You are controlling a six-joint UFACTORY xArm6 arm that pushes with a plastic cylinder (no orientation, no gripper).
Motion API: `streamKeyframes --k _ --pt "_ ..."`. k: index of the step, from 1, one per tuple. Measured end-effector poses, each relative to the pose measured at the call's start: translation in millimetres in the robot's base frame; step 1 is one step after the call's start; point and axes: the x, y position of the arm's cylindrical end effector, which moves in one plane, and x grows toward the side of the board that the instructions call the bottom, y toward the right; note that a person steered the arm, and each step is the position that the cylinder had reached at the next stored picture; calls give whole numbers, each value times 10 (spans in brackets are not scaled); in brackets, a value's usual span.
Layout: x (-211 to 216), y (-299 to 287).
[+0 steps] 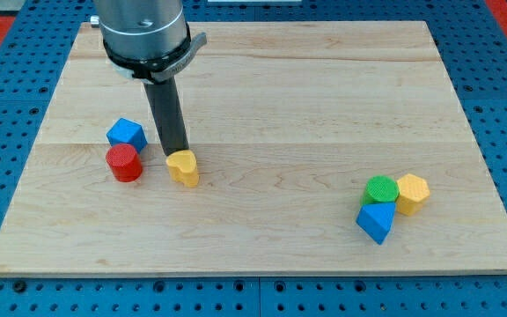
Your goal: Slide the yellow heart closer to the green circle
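The yellow heart (183, 167) lies left of the board's middle. My tip (176, 156) stands right at its top left edge, touching or nearly touching it. The green circle (380, 190) sits far off at the view's lower right, packed between a yellow hexagon (412, 193) on its right and a blue triangle-like block (376, 222) just below it.
A blue block (127, 134) and a red cylinder (124, 163) sit close together just left of the yellow heart. The wooden board (262, 88) rests on a blue pegboard surface. The arm's grey body (144, 35) hangs over the board's top left.
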Motion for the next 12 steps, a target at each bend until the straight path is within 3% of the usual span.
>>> streamKeyframes --k 1,3,4,7,8,10,12 --pt "139 381" --pt "157 -182" --pt "460 -216" --pt "470 1299" --pt "425 1451" --pt "-17 1171" --pt "30 2140"
